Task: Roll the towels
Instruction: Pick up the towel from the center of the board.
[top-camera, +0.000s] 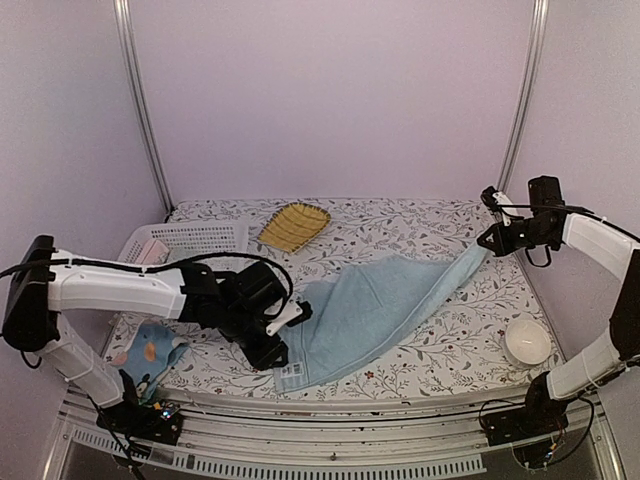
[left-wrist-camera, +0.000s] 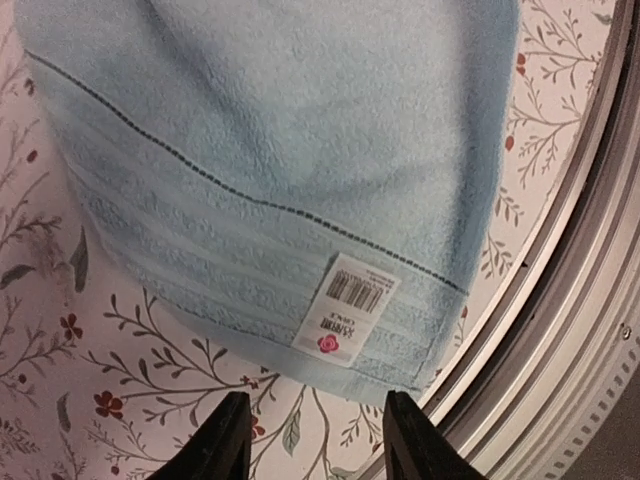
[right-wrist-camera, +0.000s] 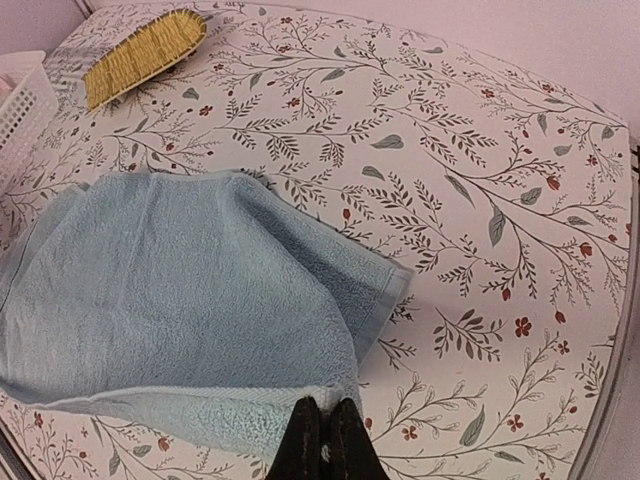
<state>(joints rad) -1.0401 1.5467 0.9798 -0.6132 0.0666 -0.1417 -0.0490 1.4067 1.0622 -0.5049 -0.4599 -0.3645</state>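
Observation:
The larger light-blue towel (top-camera: 365, 310) lies spread across the middle of the table, stretched toward the right. My right gripper (top-camera: 487, 243) holds its far right corner lifted off the table. In the right wrist view the right gripper (right-wrist-camera: 322, 405) is shut on the hem of the towel (right-wrist-camera: 170, 290). My left gripper (top-camera: 285, 340) hovers at the towel's near left corner. In the left wrist view the left gripper (left-wrist-camera: 315, 400) is open and empty, just short of the towel's (left-wrist-camera: 280, 130) corner with the white label (left-wrist-camera: 345, 310). The smaller printed towel (top-camera: 150, 350) lies crumpled at the front left.
A yellow ribbed tray (top-camera: 294, 225) sits at the back centre, also seen in the right wrist view (right-wrist-camera: 140, 55). A white basket (top-camera: 185, 240) stands at the back left. A white round bowl (top-camera: 527, 342) sits at the front right. The table's metal front rail (left-wrist-camera: 570, 330) runs close to the left gripper.

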